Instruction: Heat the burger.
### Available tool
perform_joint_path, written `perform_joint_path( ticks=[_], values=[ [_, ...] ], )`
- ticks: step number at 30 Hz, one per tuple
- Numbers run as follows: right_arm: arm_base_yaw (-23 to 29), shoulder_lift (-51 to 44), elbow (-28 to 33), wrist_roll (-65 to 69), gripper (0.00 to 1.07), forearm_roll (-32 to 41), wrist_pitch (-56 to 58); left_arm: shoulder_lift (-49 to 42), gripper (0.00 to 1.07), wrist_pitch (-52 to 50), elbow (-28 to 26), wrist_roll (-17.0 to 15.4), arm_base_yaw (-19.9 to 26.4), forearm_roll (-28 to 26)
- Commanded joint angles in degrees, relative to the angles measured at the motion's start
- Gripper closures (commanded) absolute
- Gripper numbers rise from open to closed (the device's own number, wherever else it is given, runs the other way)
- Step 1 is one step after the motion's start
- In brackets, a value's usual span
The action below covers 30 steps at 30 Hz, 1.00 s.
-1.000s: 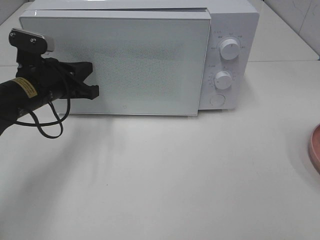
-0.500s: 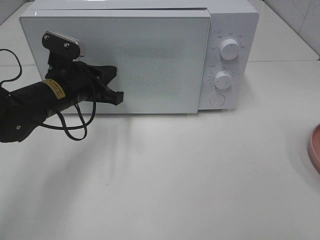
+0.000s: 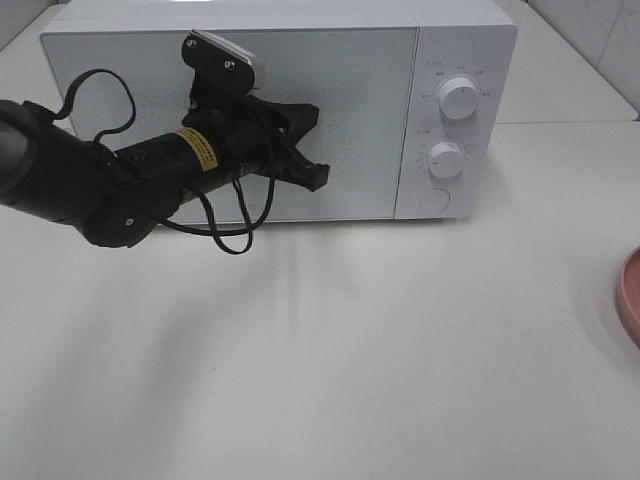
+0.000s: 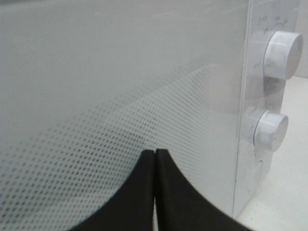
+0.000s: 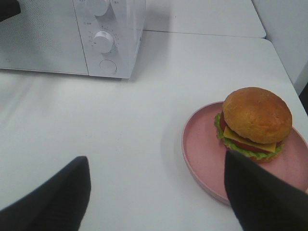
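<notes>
- Left tool [image 3: 312, 150], jaws pressed together and empty, sits before the microwave [image 3: 450, 40] door, upper centre.
- Right tool [image 5: 156, 192] gapes wide, empty.
- Burger [image 5: 255, 122] rests on the pink plate [image 5: 202, 159], right side of the worktop [image 3: 350, 350].

From my overhead camera, only a sliver of the pink plate [image 3: 632, 300] shows at the edge; the burger [image 5: 255, 122] is out of shot there, and the microwave [image 3: 460, 40] dial markings are unreadable.

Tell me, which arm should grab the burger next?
Probably the right. Its open gripper hovers close to the burger on the pink plate. The left gripper is shut and up at the microwave door, far from the plate.
</notes>
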Motion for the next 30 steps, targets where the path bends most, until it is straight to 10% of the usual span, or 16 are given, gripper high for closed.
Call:
perform_joint_path(
  ticks=[1,30],
  values=[
    [-0.29,-1.55,-0.06,0.29,0.31,0.0,-0.29,0.4,1.07,0.29,-5.44,-0.34,1.43,-13.98],
    [-0.29,-1.55,-0.06,0.29,0.31,0.0,-0.29,-16.9,1.07,13.81,3.5,-0.11,-10.31,-15.01]
  ],
)
